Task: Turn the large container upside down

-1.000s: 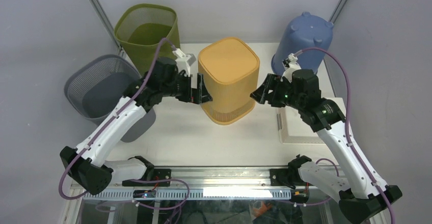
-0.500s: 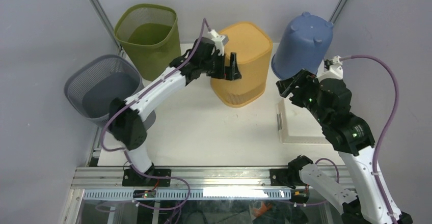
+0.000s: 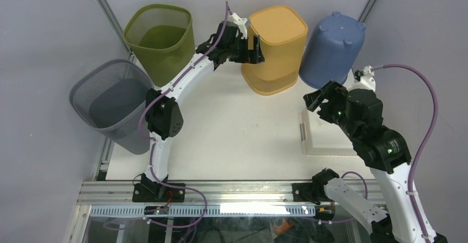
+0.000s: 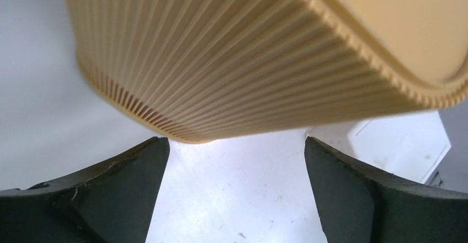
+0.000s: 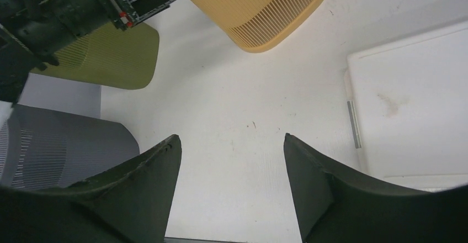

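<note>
Orange ribbed container (image 3: 276, 47) stands at the far edge of the table (image 3: 237, 138), closed base uppermost and open rim down toward the tabletop. The left gripper (image 3: 256, 49) sits just beside its left wall. That gripper's jaws are spread wide and grip nothing. In the left wrist view the container's ribbed side (image 4: 221, 61) fills the space ahead of and above the two dark fingers (image 4: 127, 182). Whether a finger touches the wall cannot be told.

The left arm is stretched long across the table, its elbow raised near the grey mesh bin (image 3: 110, 102) and its forearm running past the green mesh bin (image 3: 161, 38) to the container.

The right gripper (image 3: 318, 96) is well apart from the container, its jaws parted with nothing between them. It hangs over the far left corner of the white tray (image 3: 328, 141). The right arm is folded, its upper links rising steeply from its base, and the gripper points toward the table's middle. An upturned blue bucket (image 3: 334, 49) stands just to the right of the container.
</note>
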### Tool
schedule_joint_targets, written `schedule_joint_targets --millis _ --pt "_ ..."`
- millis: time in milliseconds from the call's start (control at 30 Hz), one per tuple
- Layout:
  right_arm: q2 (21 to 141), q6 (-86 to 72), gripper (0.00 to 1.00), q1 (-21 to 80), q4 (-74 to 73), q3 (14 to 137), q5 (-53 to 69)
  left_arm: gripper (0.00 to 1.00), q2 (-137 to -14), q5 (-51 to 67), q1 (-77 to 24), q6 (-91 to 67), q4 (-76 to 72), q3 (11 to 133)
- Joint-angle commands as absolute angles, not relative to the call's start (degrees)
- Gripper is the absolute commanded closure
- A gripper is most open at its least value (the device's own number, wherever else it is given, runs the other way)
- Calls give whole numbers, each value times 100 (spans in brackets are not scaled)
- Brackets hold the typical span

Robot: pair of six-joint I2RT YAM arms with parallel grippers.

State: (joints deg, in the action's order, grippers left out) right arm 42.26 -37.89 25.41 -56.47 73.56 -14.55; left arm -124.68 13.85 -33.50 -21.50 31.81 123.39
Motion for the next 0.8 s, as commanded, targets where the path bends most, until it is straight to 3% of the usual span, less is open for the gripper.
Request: schedule_joint_targets --millis 0,133,400,600,767 --pt "4270 -3863 28 2540 -5420 7234 -1411 1 -10934 971 -3343 -1356 3261 11884" --pt "4490 -3790 28 2540 -5034 7088 -1180 1 -10007 -181 -3219 -800 3634 11423" --pt "4787 -3781 28 2542 -4607 6991 -859 1 -9476 -1840 -2205 -557 4290 11584" --pt "4717 -3804 28 2540 -4640 6989 -898 1 -9698 -2206 -1924 86 3848 11481" --pt "4657 -3851 28 2544 -4708 6960 -869 1 -10215 -1718 -1660 255 3720 11632"
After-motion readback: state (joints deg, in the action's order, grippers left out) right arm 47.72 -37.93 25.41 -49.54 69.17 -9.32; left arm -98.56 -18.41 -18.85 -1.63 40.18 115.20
